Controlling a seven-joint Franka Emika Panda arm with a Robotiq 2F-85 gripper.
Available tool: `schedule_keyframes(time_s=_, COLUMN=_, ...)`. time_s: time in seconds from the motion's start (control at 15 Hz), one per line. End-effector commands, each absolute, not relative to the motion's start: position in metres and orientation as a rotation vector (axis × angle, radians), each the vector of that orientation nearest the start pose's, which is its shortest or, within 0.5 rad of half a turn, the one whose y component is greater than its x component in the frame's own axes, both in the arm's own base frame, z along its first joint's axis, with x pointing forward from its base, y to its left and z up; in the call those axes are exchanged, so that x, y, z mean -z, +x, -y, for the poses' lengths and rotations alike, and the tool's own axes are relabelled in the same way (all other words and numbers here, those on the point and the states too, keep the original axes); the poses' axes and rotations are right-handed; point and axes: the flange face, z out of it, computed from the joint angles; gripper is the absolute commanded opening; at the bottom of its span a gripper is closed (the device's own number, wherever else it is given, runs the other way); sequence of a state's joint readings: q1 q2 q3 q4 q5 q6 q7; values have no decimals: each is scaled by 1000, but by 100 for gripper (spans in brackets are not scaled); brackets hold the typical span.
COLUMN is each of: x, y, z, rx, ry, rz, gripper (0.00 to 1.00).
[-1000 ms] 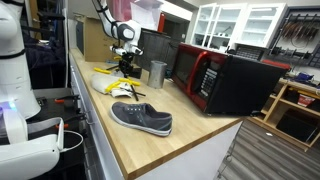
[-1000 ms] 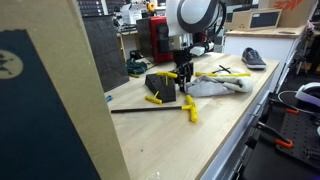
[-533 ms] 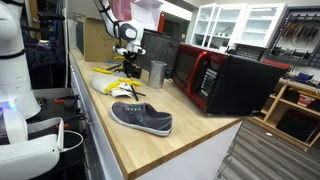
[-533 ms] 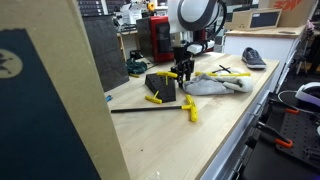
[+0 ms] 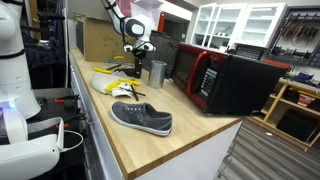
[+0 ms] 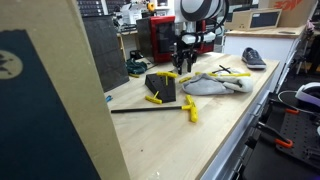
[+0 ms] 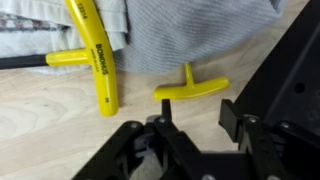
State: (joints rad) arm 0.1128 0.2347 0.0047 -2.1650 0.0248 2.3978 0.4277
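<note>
wooden counter (image 5: pixel 195 125): fingers (image 5: pixel 139 64) moved toward the metal cup (image 5: pixel 156 73), perhaps higher.

Even indoor light, soft shadows; low-resolution views, wrist picture slightly blurred.

The wooden counter (image 5: pixel 195 120) has bare strips either side of the grey shoe (image 5: pixel 141 118) — passable. Farther back, the microwave (image 5: pixel 215 80) walls one edge with a metal cup (image 5: pixel 157 73) beside it. Yellow T-handle keys (image 7: pixel 100 60), grey cloth (image 7: pixel 200 30) and a black block (image 6: pixel 162 87) crowd the middle — a black rod (image 6: pixel 145 108) bars the strip beyond.
</note>
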Motion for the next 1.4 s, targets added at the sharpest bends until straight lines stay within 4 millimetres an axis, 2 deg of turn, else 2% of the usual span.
schedule_keyframes(time_s=0.0, x=-308, y=560, z=-57, rx=57, ry=-3047, rz=-678, gripper=30)
schedule_keyframes(time_s=0.07, x=-309, y=559, z=-58, rx=54, ry=-3049, rz=-686, gripper=30)
schedule_keyframes(time_s=0.13, x=-310, y=559, z=-61, rx=49, ry=-3049, rz=-669, gripper=37)
schedule_keyframes(time_s=0.2, x=-307, y=558, z=-66, rx=39, ry=-3049, rz=-640, gripper=79)
schedule_keyframes(time_s=0.27, x=-304, y=558, z=-72, rx=31, ry=-3048, rz=-614, gripper=73)
schedule_keyframes(time_s=0.33, x=-300, y=557, z=-78, rx=13, ry=-3048, rz=-584, gripper=73)
schedule_keyframes(time_s=0.53, x=-286, y=555, z=-95, rx=-26, ry=-3065, rz=-531, gripper=95)
schedule_keyframes(time_s=0.67, x=-278, y=551, z=-98, rx=-62, ry=-3082, rz=-534, gripper=100)
schedule_keyframes(time_s=1.07, x=-286, y=541, z=-74, rx=-85, ry=-3067, rz=-696, gripper=100)
schedule_keyframes(time_s=1.33, x=-279, y=538, z=-66, rx=-47, ry=-3036, rz=-910, gripper=100)
